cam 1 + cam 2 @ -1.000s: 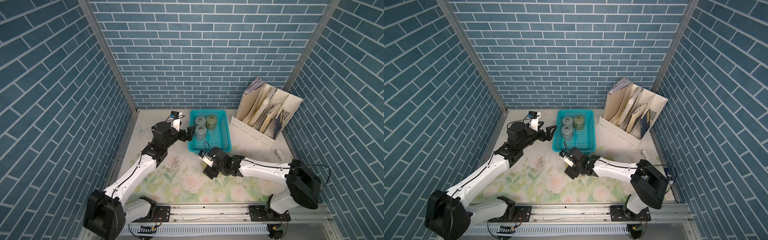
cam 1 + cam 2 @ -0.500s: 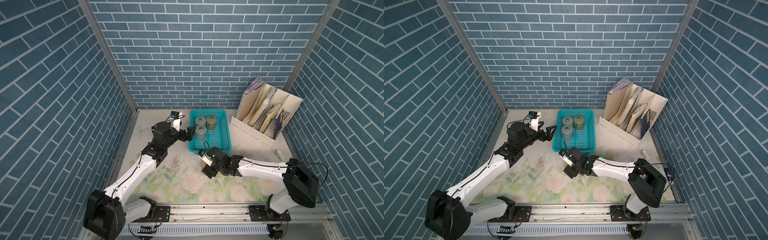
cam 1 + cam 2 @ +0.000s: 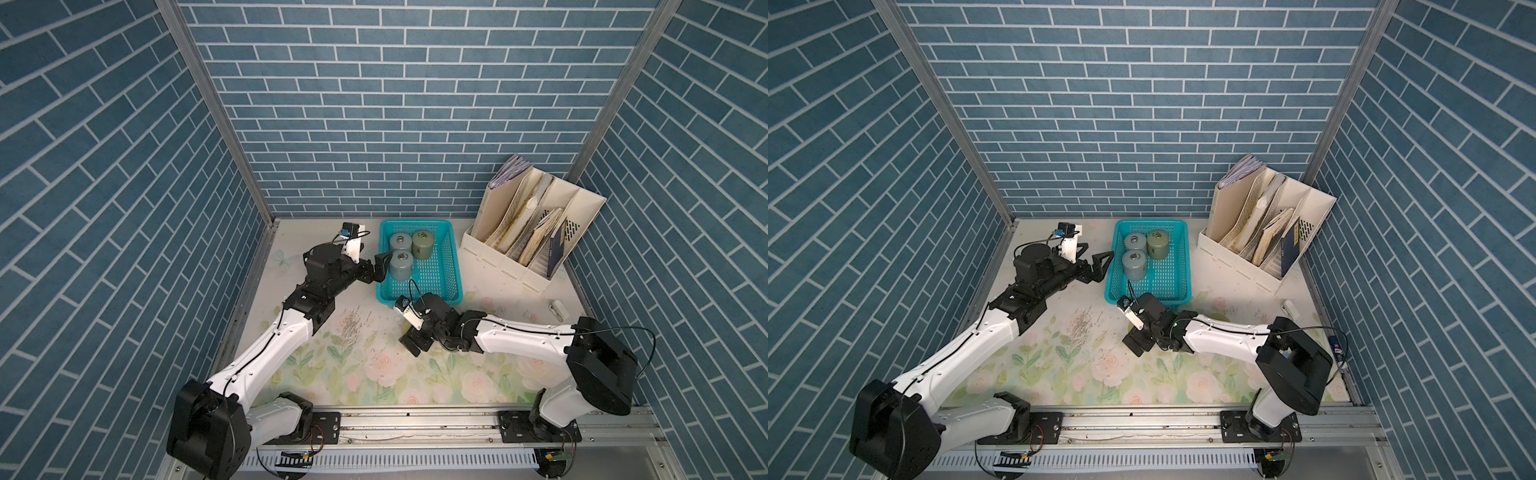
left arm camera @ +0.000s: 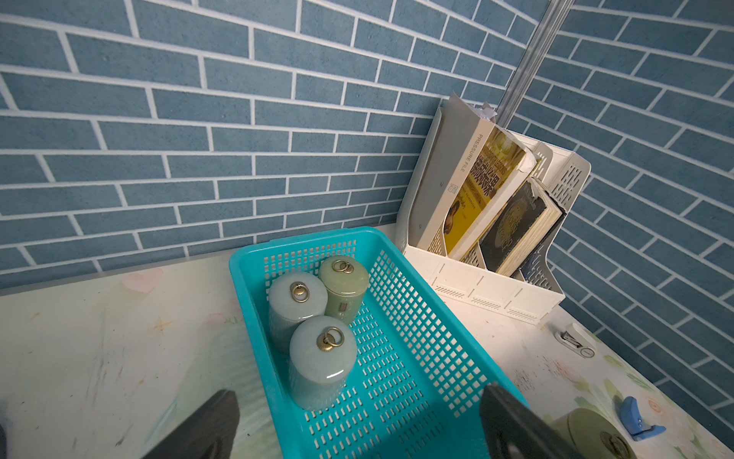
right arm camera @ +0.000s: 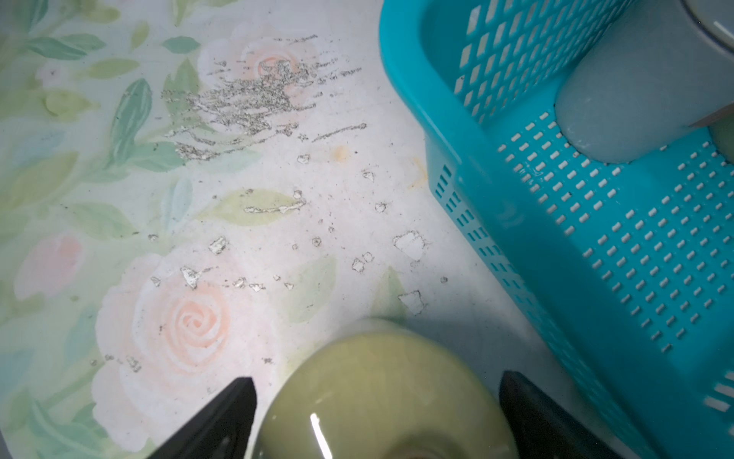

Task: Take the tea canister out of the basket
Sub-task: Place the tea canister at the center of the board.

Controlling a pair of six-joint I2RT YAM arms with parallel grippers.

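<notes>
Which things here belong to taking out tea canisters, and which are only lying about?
Job: basket, front canister, grey back canister, green back canister, canister on the table, left gripper, right gripper.
Lying about: file organizer, books, small white tool, small blue piece.

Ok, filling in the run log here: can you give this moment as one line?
left gripper: open, beside basket | right gripper: open around green canister on table | basket: three canisters inside
</notes>
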